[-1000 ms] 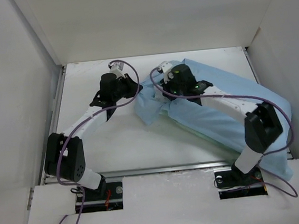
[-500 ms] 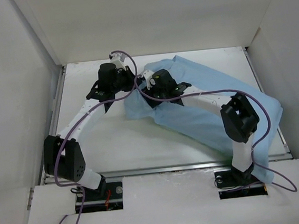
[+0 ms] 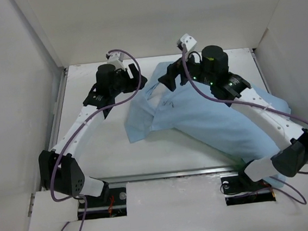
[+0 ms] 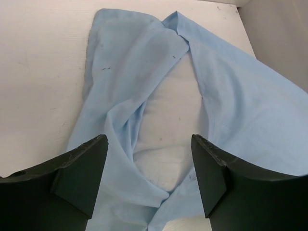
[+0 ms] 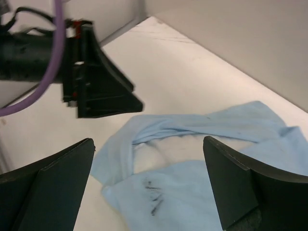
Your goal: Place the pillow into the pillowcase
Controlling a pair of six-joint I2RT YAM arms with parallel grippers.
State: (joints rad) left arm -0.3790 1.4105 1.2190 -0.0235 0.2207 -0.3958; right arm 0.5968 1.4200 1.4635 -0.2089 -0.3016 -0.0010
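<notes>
Here, both pairs of jaws wide apart above the pillowcase (image 4: 240,96) mouth, the pillow (image 4: 168,115) inside.

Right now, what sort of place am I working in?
Likely a robot test cell, not a bedroom: plain white walls box in a white table, and the left arm and right arm are bolted at its near edge.

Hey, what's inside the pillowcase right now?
The white pillow shows through the open mouth of the pillowcase. The rest is covered by fabric, so how far in it reaches cannot be seen.
</notes>
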